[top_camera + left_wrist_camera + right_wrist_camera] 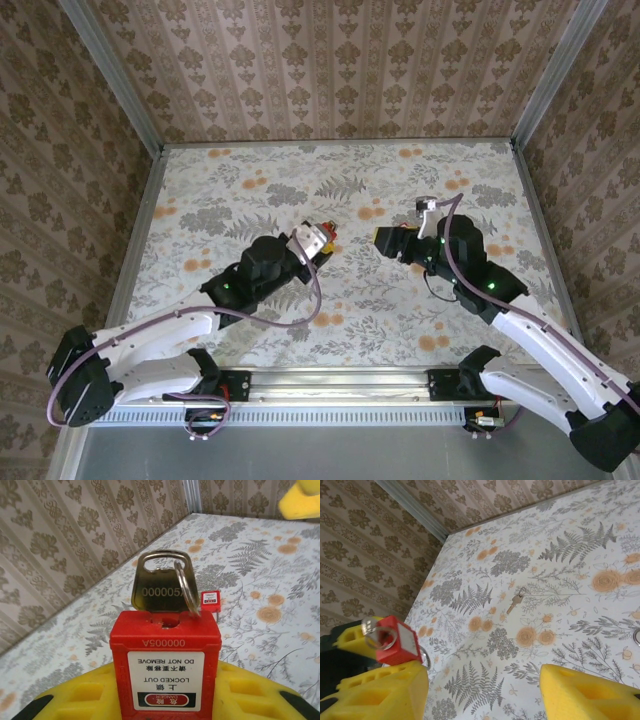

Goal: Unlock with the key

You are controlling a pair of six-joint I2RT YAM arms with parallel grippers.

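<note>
My left gripper [165, 682] is shut on a red padlock [165, 667], whose white "locked out" label faces the left wrist camera. A silver key [159, 587] with a split ring [186, 591] stands in the lock's keyhole end. In the top view the left gripper [316, 243] holds the padlock [322, 237] above mid-table. My right gripper [387, 240] faces it a short way to the right. In the right wrist view the right gripper [485, 700] is open with nothing between its yellow fingers [375, 690], and the padlock [396, 640] shows at the left.
A second loose key [516, 600] lies flat on the flowered table [300, 170]. A small red item [210, 601] sits on the table beyond the padlock. Patterned walls close in the left, back and right sides.
</note>
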